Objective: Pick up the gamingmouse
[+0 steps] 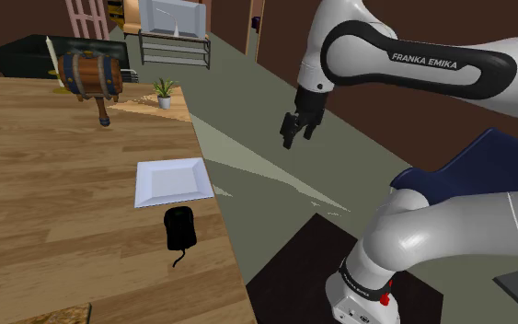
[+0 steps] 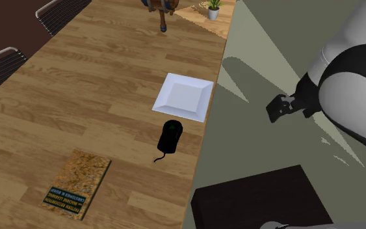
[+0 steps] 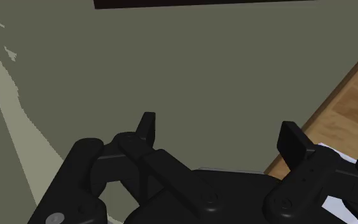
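The gaming mouse point(image 1: 179, 227) is black with a short cord and lies on the wooden table point(image 1: 45, 184) near its edge, just below the white square plate point(image 1: 172, 180). It also shows in the second exterior view point(image 2: 170, 136). My gripper point(image 1: 295, 134) hangs in the air over the floor, well off the table's edge and to the shoulder view's right of the plate. In the wrist view its two fingers point(image 3: 147, 127) stand wide apart with nothing between them; the gripper point(image 3: 219, 137) looks down at grey-green floor.
A small barrel on a stand point(image 1: 91, 75) and a potted plant point(image 1: 164, 92) sit at the table's far end. A book point(image 2: 77, 183) lies near the mouse. A dark box point(image 2: 259, 198) stands on the floor beside the table edge.
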Controlling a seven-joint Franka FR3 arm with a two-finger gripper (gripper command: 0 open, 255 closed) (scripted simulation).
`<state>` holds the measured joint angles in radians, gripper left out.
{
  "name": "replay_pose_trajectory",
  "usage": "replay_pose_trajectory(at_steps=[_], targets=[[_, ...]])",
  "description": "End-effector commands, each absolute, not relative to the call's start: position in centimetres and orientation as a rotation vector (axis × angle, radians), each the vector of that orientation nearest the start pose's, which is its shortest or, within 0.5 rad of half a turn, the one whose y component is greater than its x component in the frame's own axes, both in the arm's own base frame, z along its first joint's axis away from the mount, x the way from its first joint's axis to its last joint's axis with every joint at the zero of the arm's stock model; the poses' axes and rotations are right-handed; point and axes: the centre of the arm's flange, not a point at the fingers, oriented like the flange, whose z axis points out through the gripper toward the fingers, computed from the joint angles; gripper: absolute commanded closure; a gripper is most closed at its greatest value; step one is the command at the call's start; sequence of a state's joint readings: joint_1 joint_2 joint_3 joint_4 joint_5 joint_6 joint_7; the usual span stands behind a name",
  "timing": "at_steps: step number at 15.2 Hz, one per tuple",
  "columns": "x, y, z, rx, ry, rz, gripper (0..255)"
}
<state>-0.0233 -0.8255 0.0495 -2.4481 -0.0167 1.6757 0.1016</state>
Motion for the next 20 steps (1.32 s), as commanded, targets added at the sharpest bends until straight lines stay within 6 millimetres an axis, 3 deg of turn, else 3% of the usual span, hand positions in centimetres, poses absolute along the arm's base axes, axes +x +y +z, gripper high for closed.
replay_pose_trajectory(at_steps=[1,20], targets=[[30.5,1.0,56.8,-3.187,0.142,-0.088,0],[30.9,22.4,45.0,-3.121,0.150,-0.311,0]])
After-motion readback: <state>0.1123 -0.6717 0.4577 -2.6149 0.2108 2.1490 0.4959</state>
